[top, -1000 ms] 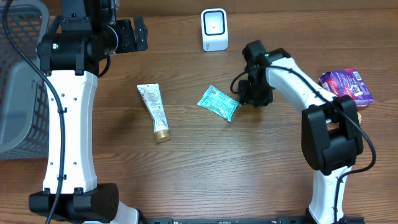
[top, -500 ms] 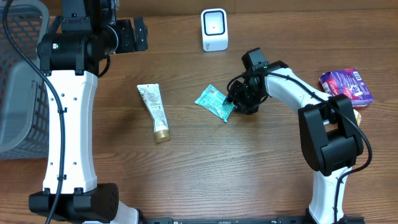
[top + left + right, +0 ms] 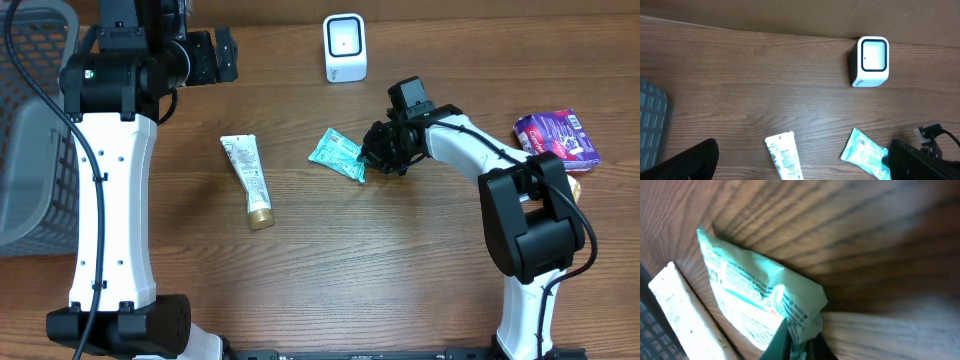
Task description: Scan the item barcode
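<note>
"Near mid-table, why grip the teal packet (image 3: pixel 336 154) by 1 edge?"

"My right gripper (image 3: pixel 372 155) is clamped there so the printed face is left uncovered. I judge the barcode must face the scanner (image 3: pixel 345 47) at the far edge, well apart."

"And your other arm?"

"My left gripper (image 3: pixel 215 57) hangs wide, holding nothing, clear of the tube (image 3: pixel 248 180). 1 arm suffices."

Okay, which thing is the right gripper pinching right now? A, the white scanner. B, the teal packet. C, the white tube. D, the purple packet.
B: the right gripper is closed on one corner of the teal packet, as the right wrist view shows up close.
</note>
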Robot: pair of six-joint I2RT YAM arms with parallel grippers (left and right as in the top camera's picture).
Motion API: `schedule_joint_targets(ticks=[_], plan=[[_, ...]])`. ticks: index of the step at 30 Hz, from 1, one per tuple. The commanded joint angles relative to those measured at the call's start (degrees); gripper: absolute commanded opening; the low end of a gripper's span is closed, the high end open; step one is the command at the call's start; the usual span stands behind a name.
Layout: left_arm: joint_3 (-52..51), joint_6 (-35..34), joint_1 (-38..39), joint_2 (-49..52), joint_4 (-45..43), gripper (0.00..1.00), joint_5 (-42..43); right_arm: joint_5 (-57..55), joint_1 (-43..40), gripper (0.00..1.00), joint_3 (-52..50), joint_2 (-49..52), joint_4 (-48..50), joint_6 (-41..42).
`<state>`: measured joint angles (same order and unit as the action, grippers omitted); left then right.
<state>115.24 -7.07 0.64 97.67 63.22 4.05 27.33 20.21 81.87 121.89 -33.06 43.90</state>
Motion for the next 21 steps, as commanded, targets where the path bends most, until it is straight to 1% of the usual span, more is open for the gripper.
schedule_joint_targets(ticks=[1, 4, 7, 11, 15, 21], plan=[[0.76, 1.07, 0.13, 0.46, 0.0, 1.0, -0.17, 4.24, -0.17, 0.04, -0.24, 0.2, 0.83, -10.32], [0.76, 1.07, 0.13, 0.46, 0.0, 1.0, -0.17, 8.79, -1.31, 0.04, 0.39, -1.9, -1.14, -18.47], [0.76, 1.07, 0.13, 0.46, 0.0, 1.0, -0.17, 13.31, -2.58, 0.04, 1.31, -5.7, -5.25, -27.69], [0.76, 1.07, 0.13, 0.46, 0.0, 1.0, -0.17, 18.29, -3.98, 0.04, 1.9, -12.72, -11.43, -37.66], [0.76, 1.07, 0.13, 0.46, 0.0, 1.0, -0.17, 18.14, -5.4, 0.04, 1.9, -20.02, -15.37, -40.04], [0.76, 1.07, 0.13, 0.46, 0.0, 1.0, -0.17, 15.1, -7.19, 0.04, 2.45, -29.64, -16.5, -40.92]])
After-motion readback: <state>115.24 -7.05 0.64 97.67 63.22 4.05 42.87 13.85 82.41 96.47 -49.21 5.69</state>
